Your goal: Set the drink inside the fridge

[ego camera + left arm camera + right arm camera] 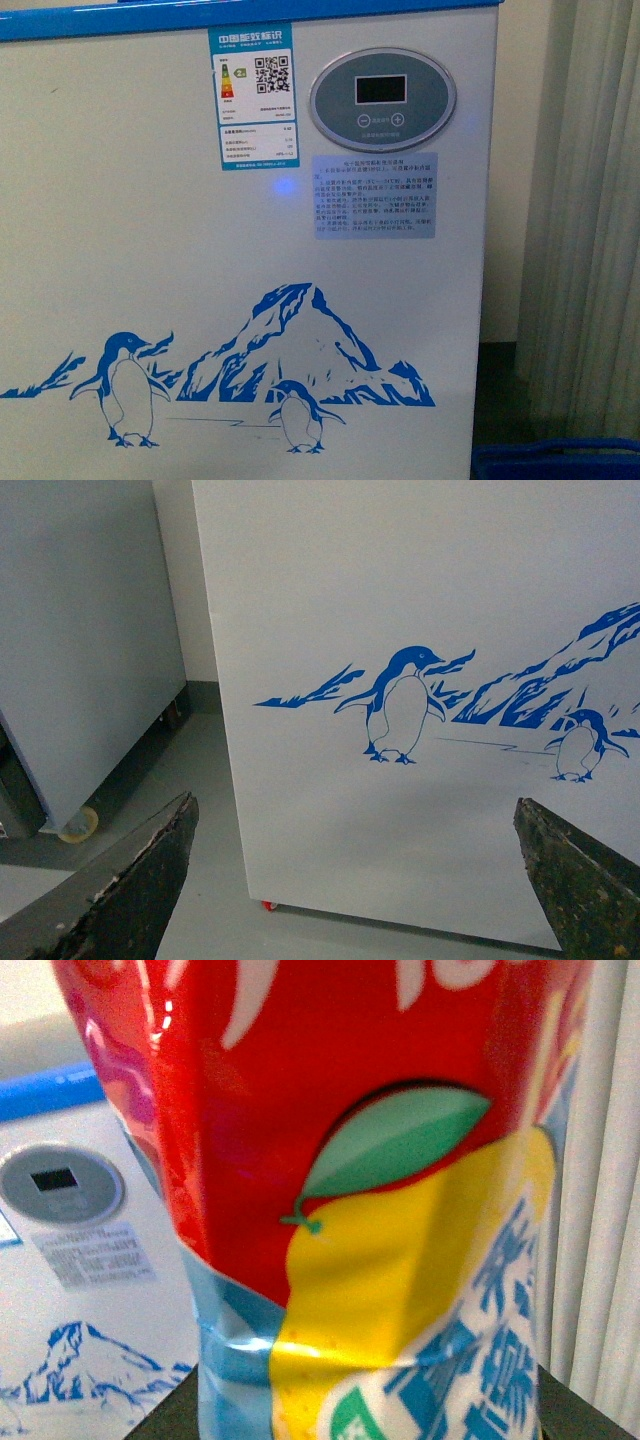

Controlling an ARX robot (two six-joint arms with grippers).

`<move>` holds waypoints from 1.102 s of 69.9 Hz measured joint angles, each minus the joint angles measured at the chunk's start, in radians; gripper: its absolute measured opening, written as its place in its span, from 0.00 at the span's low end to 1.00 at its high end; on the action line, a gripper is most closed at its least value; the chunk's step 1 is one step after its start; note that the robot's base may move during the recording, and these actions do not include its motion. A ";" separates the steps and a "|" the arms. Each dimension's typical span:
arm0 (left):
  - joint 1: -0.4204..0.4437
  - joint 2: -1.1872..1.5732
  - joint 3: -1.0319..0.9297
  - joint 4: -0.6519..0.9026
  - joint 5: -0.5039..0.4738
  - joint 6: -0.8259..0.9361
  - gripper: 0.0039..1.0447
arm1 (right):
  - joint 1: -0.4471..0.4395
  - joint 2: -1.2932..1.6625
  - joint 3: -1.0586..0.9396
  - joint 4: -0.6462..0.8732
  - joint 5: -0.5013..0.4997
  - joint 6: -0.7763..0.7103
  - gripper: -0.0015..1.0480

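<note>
- Before the robot, filling most of the front view: the fridge (pixel 200 300), a white chest with a blue top rim. Its front face carries an oval control panel (pixel 382 98) with a dark display, an energy label (pixel 253 95) just left of the panel, a pale printed notice (pixel 375 195) below the panel, and a blue penguin-and-mountain picture (pixel 290 350) lower down.
- Right of the fridge: a pale curtain (pixel 590 220), and at the lower right the rim of a blue basket (pixel 560 455).
- Left wrist view: the left gripper (pixel 355 810), jaws released and wide apart with nothing between them. Its dark fingers (pixel 140 880) frame the fridge's lower front.
- Beside the fridge, apart from it: a grey cabinet (pixel 90 650) on a wheel (pixel 78 825), standing on the grey floor (pixel 190 860).
- Right wrist view: the right gripper (pixel 360 1418), jaws clenched on the drink (pixel 350 1160), with dark finger parts showing at both sides of the bottle. The label is red with white writing above, a yellow fruit with a green leaf at mid-height, and blue characters below; it is creased.
- Position of the drink: held outside the fridge, before its front face, with the control panel and blue rim visible behind it.
</note>
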 joint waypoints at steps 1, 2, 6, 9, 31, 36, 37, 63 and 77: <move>0.000 0.000 0.000 0.000 0.000 0.000 0.92 | 0.002 0.000 0.000 0.002 0.000 0.000 0.39; 0.000 0.000 0.000 0.000 0.000 0.000 0.92 | 0.003 -0.001 0.000 0.003 0.000 0.000 0.39; 0.000 0.000 0.000 0.000 0.000 0.000 0.92 | 0.007 -0.001 -0.001 0.007 0.002 -0.003 0.39; 0.000 0.000 0.000 0.000 0.000 0.000 0.92 | 0.008 -0.001 -0.003 0.007 0.005 -0.004 0.39; 0.000 0.000 0.000 0.000 0.000 0.000 0.92 | 0.008 -0.001 -0.019 0.006 0.008 -0.005 0.39; 0.000 0.000 0.000 0.000 0.000 0.000 0.92 | 0.008 -0.001 -0.019 0.006 0.009 -0.005 0.39; 0.000 0.000 0.000 0.000 0.000 0.000 0.92 | 0.008 -0.001 -0.019 0.006 0.009 -0.005 0.39; 0.000 0.000 0.000 0.000 0.000 0.000 0.92 | 0.008 -0.001 -0.019 0.007 0.008 -0.009 0.39; 0.000 0.000 0.000 0.000 0.000 0.000 0.92 | 0.008 -0.001 -0.019 0.007 0.008 -0.011 0.39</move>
